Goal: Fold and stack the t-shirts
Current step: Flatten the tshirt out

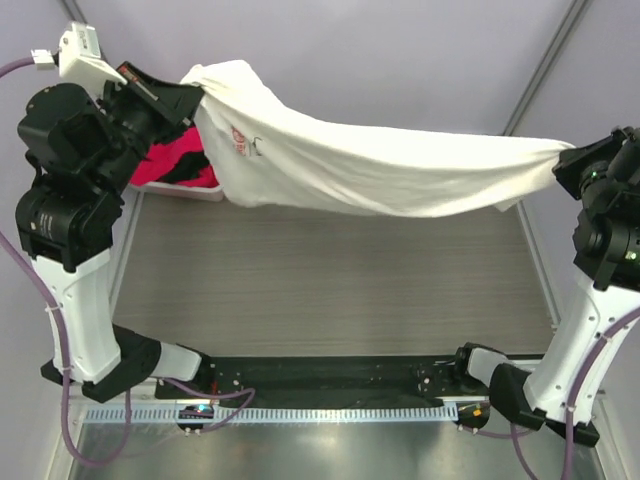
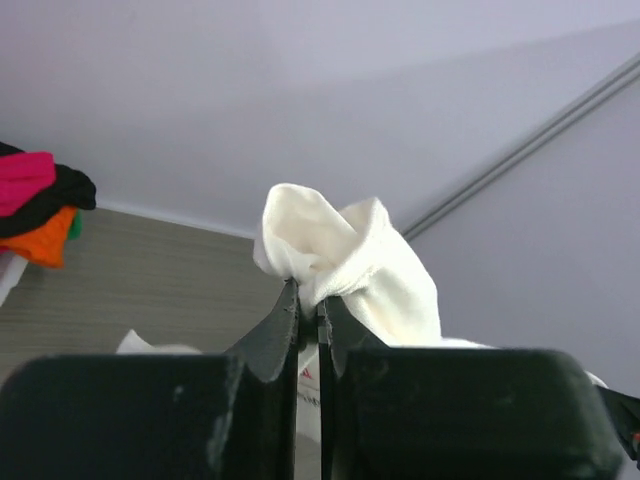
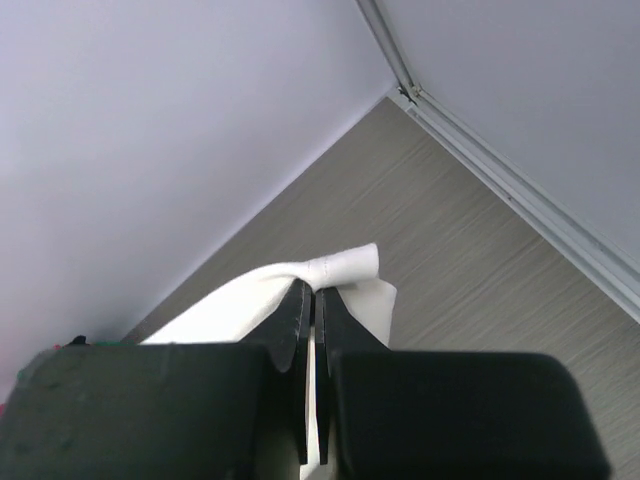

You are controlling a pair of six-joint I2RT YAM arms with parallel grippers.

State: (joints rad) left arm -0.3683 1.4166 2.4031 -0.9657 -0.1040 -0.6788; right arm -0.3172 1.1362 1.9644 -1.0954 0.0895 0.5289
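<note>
Two arms hold one garment up between them above the table [image 1: 330, 290]. At the far left, the left gripper [image 1: 188, 92] is raised near the back corner, and its wrist view shows the fingers [image 2: 280, 330] pressed together on a bunched fold of the white t-shirt [image 1: 380, 165], the cloth puffing up above the tips of the left gripper [image 2: 308, 298]. Just below and behind that gripper in the top view sits a small white bin [image 1: 195, 194] at the table's far-left corner, with a pile of other t-shirts [image 1: 175, 165] in it; magenta and black show from above, while the left wrist view also catches orange and a sliver of green in the pile [image 2: 40, 205]. The white t-shirt [image 2: 365, 265] hangs in a long sagging band across the back of the table, clear of the surface in the middle, its red chest print [image 1: 240, 140] near the left end and partly folded over. At the far right, the right gripper [image 1: 566, 160] pinches the shirt's other end; its wrist view shows the right gripper [image 3: 312, 292] with both fingers [image 3: 290, 320] shut tight on a rolled hem of the shirt [image 3: 340, 268], with wood-grain tabletop behind.
</note>
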